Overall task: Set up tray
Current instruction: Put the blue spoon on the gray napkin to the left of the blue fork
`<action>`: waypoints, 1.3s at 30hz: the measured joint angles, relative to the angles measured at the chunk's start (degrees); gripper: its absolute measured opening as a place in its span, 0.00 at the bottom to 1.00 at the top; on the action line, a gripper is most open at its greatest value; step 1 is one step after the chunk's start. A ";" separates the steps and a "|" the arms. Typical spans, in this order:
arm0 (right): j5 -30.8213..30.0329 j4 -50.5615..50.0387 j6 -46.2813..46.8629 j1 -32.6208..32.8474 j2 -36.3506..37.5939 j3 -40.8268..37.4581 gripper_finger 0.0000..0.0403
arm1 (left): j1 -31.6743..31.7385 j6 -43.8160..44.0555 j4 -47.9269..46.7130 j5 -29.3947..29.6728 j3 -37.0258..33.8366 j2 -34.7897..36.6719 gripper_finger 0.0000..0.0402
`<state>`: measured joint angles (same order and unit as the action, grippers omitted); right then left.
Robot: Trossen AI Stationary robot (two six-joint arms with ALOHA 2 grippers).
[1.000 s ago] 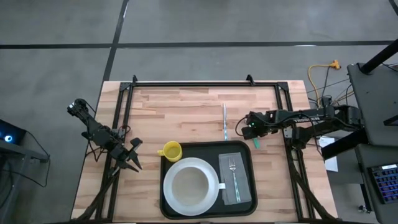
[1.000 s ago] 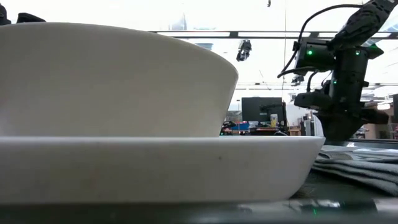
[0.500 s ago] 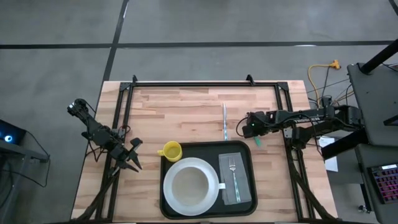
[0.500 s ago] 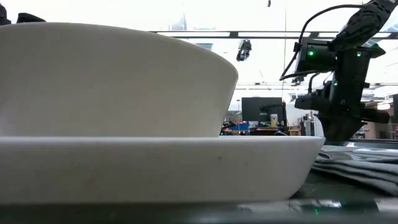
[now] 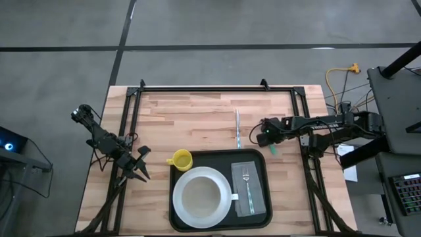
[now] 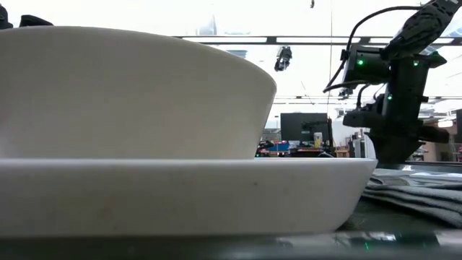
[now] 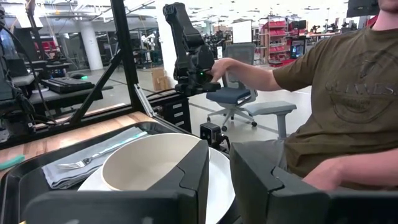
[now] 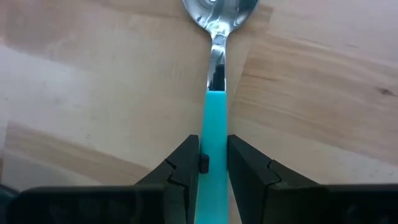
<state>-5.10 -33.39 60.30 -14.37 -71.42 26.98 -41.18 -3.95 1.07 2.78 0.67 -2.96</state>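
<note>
The right gripper point(image 8: 212, 163), just beyond the tray's point(image 5: 220, 224) far right corner, stays clenched on a teal-handled spoon point(image 8: 213, 118), barely moved, not yet placed.

The floor point(image 5: 197, 26) is grey concrete crossed by dark seam lines. A yellow cable point(image 5: 342, 76) lies on it beside the desk point(image 5: 197, 112). Beyond stand an office chair point(image 7: 242, 99), red shelving point(image 7: 283, 46) and a seated person point(image 7: 336, 93) under bright ceiling lighting.

Left gripper point(image 5: 139, 172) parked at table's 9 o'clock edge, fingers point(image 7: 193, 180) nearly together, empty. Right gripper point(image 5: 270, 150) at 3 o'clock, clamping a teal-handled metal spoon point(image 8: 212, 118).
</note>
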 joint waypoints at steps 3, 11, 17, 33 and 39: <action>0.39 -1.32 -3.17 0.02 0.00 0.04 0.17 | 0.00 0.00 0.01 0.00 0.00 0.00 0.12; 1.95 -3.65 -3.61 0.06 0.00 0.06 0.17 | -0.01 0.00 0.00 -0.01 0.00 0.00 0.12; 2.71 -3.97 -4.68 -0.04 -0.08 0.02 0.17 | 0.00 0.00 0.00 -0.01 0.00 0.00 0.12; 1.25 -8.80 -7.15 -0.02 -4.92 3.87 0.14 | 0.00 0.00 0.00 -0.01 0.00 0.00 0.12; 0.19 -14.27 -7.03 -0.02 -5.39 6.64 0.10 | 0.01 0.00 0.01 -0.01 0.00 0.00 0.12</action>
<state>-4.91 -47.66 53.27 -14.39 -76.81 33.62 -41.17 -3.95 1.08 2.76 0.67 -2.96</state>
